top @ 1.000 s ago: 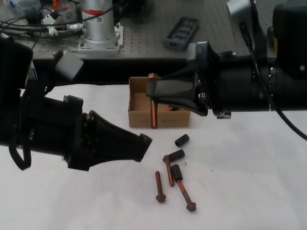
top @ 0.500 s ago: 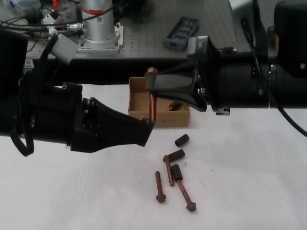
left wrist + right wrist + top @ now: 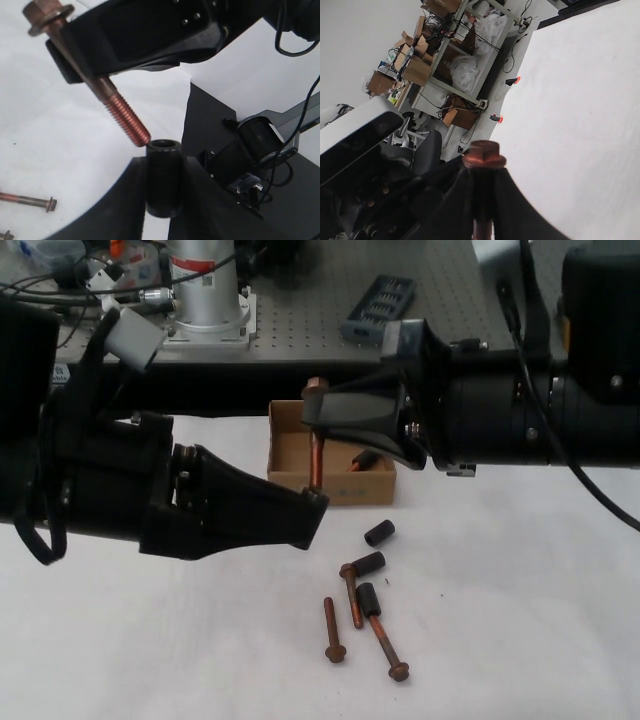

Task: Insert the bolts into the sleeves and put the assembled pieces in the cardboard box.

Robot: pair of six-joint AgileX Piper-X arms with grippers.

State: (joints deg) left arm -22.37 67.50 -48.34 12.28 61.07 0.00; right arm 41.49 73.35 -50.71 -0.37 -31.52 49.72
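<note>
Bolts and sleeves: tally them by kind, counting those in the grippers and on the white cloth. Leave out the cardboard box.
Bolts: 4, made up of one held bolt in the right gripper and three loose bolts on the white cloth.
Sleeves: 4, made up of one held sleeve in the left gripper and three loose sleeves on the cloth.
Total: 8

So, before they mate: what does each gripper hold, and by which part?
Left gripper: black sleeve, by its sides. Right gripper: copper bolt, by the shank just under the head.
</note>
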